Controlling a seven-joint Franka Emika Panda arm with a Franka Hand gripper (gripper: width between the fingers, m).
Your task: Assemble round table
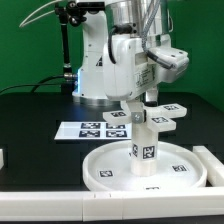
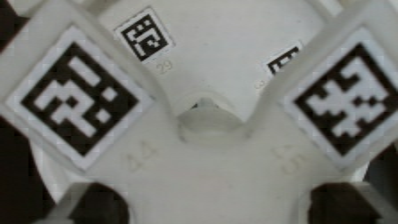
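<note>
The large rimmed disc top [image 1: 105, 170] lies flat on the black table near the front. The short cylindrical leg [image 1: 143, 148] stands upright at its middle, a marker on its side. My gripper [image 1: 140, 102] is opening around the cross-shaped foot [image 1: 163, 115], which is level right over the top of the leg; I cannot tell whether foot and leg touch. In the wrist view the foot [image 2: 214, 130] fills the picture with its marker squares. My gripper [image 2: 214, 206] shows only its dark fingertips [image 2: 82, 205], one on either side of a foot arm.
The marker board [image 1: 92, 128] lies flat behind the disc top. A long white edge bar [image 1: 210, 162] lies at the exterior view's right of the disc, and another bar end [image 1: 3, 157] at the left edge. The robot's base [image 1: 100, 75] stands behind.
</note>
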